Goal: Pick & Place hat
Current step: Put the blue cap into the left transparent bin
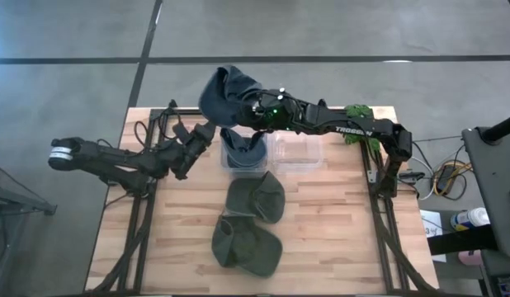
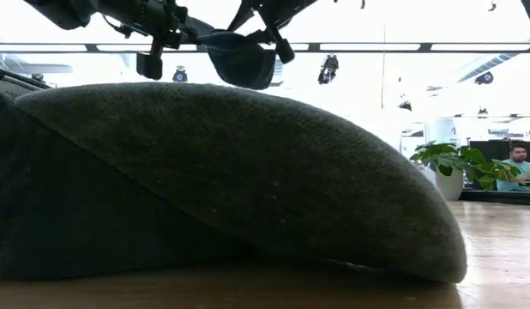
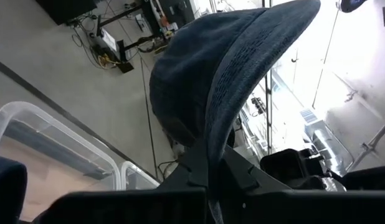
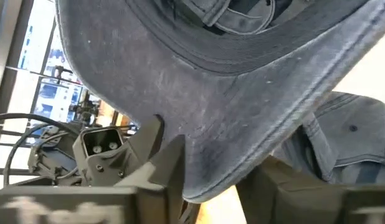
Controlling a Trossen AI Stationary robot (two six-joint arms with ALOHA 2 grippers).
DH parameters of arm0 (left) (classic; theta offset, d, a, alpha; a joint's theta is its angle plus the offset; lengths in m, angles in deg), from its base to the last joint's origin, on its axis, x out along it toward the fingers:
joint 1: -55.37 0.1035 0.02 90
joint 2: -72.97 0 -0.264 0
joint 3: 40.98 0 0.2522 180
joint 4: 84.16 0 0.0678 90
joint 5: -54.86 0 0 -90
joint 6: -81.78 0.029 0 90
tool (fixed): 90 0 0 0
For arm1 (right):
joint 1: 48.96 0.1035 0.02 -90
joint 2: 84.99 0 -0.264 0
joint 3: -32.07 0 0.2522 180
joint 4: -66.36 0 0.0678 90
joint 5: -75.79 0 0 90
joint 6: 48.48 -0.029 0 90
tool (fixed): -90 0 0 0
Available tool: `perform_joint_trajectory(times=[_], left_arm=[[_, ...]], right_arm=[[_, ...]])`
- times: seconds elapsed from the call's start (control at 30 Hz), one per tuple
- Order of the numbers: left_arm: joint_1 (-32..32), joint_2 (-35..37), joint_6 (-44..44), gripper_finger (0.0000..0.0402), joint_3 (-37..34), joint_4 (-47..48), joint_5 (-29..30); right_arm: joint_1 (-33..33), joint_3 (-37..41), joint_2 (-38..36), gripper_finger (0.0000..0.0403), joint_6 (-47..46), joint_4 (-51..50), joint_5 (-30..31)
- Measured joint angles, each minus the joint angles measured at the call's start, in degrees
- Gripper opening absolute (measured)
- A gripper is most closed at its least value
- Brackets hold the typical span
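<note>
1. The right tool (image 1: 253, 110) has a blue hat's brim between its fingers, still closing on the cloth, high over the far side of the worktop (image 1: 337, 223). The crown hangs slack.
2. The left tool (image 1: 207, 130) sits just beside the hat. Its wrist view shows the brim (image 3: 242, 68) running down between its fingers, so it looks closed on the hat. Only the left arm seems to bear the load so far.
3. Below, a clear bin (image 1: 238, 157) already has a blue hat (image 1: 243, 148) in it; a second clear bin (image 1: 296, 150) next to it looks unfilled. Two green hats (image 1: 253, 198) lie on the near boards, one overlapping the other.
4. I'd judge the step to be carrying the held hat to a bin. To do it well, keep it over the worktop while lowering; as it hangs now it would not drop off the back.
5. Cloth this limp will fold and drag. Lower the crown in first, centred over the bin mouth, so the brim doesn't catch the rim.
6. If both tools grip it, let go one at a time, or a late release will tug the hat out sideways.
7. Keep the arms from crowding each other; they are very close.
</note>
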Motion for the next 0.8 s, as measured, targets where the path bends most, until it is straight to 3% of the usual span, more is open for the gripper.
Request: perform_joint_trajectory(times=[0.2,0.53,0.8], left_arm=[[-1.14,0.14,3.33,0.0032,-0.13,2.08,-2.05],[-4.16,2.06,-1.16,0.0126,-0.11,12.67,-5.45],[-11.28,9.51,16.96,0.0133,-0.11,21.83,-9.73]], right_arm=[[-1.32,-0.05,-0.10,0.0023,1.47,-1.18,-0.37],[-5.50,-0.16,-0.04,0.0014,2.58,-5.99,-4.81],[-7.18,-0.15,-0.25,0.0014,-0.37,-14.22,-24.77]])
